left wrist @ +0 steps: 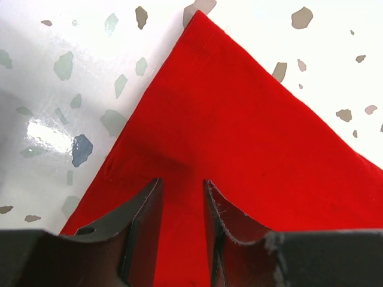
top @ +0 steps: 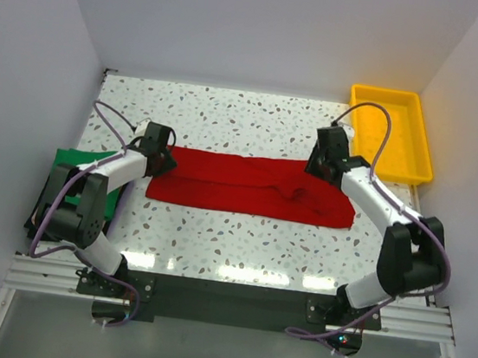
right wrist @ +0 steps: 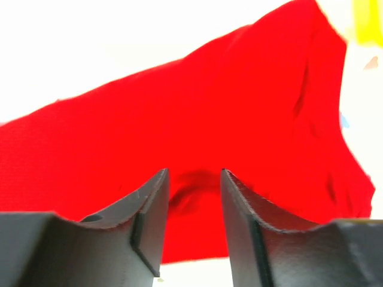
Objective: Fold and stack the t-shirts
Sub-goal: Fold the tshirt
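Jaws parted and empty on left gripper (left wrist: 182, 182) and right gripper (right wrist: 194, 173) above bright red cloth t-shirt (top: 247, 187); I'd pinch both ends evenly.

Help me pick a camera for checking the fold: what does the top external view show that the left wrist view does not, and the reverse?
Only the top external view: the whole red t-shirt, a long band across the table; the green t-shirt partly hidden by the left arm; the yellow tray far right; the right hand at the band's right end. Only the left wrist view: the shirt's corner and hem close up, the left hand open above it. Both: red cloth, speckled table, left hand.
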Robot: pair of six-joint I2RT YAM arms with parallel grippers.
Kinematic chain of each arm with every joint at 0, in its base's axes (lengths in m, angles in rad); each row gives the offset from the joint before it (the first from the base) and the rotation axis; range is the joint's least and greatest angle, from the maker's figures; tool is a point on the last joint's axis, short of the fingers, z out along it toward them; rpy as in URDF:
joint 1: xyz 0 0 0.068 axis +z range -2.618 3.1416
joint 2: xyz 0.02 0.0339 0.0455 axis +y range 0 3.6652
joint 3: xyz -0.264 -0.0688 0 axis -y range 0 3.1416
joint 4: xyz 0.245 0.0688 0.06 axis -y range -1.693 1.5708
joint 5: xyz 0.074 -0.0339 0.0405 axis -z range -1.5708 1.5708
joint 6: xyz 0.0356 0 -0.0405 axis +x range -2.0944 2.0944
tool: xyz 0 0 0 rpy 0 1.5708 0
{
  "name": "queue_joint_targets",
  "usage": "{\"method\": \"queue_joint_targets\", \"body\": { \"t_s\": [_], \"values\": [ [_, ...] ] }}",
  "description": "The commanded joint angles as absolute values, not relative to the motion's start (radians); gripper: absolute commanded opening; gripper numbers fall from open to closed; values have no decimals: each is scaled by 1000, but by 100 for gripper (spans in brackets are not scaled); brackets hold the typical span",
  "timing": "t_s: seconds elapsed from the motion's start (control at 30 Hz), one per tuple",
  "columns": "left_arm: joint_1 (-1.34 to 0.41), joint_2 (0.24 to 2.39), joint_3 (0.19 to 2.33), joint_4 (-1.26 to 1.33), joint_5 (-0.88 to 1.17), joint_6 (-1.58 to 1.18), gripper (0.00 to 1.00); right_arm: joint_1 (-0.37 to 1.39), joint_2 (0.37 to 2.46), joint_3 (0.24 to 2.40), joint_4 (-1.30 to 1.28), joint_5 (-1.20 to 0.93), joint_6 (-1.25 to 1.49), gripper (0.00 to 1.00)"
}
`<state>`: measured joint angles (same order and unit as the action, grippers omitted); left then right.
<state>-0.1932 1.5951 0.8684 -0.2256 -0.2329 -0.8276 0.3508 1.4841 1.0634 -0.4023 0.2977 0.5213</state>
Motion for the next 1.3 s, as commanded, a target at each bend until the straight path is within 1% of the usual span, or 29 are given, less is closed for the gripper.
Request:
{"method": "queue_joint_targets", "body": {
  "t_s": [0.0,0.1,0.23,0.27,0.43,0.73,0.87,1.07,1.2,1.27],
  "values": [
    [-199,1563,900,-204,-224,-828,38,322,1612,1138,-445,340,485,41],
    [-199,1560,904,-204,-218,-827,38,316,1682,1163,-454,313,482,38],
    [-199,1560,902,-201,-209,-828,37,324,1689,1094,-413,262,489,32],
    [-199,1560,903,-202,-210,-830,37,327,1678,1074,-407,258,492,31],
    [-199,1559,900,-198,-204,-828,37,341,1586,945,-367,177,503,31],
    [-199,1552,900,-201,-212,-828,37,374,1376,790,-347,83,528,30],
    [-199,1552,903,-201,-207,-831,37,374,1339,801,-388,110,520,30],
    [-199,1546,937,-229,-210,-816,37,373,1315,880,-437,179,508,33],
    [-199,1551,959,-245,-204,-808,37,365,1402,931,-414,235,508,33],
    [-199,1558,977,-252,-201,-802,37,361,1483,948,-399,252,503,30]
  ]
}}
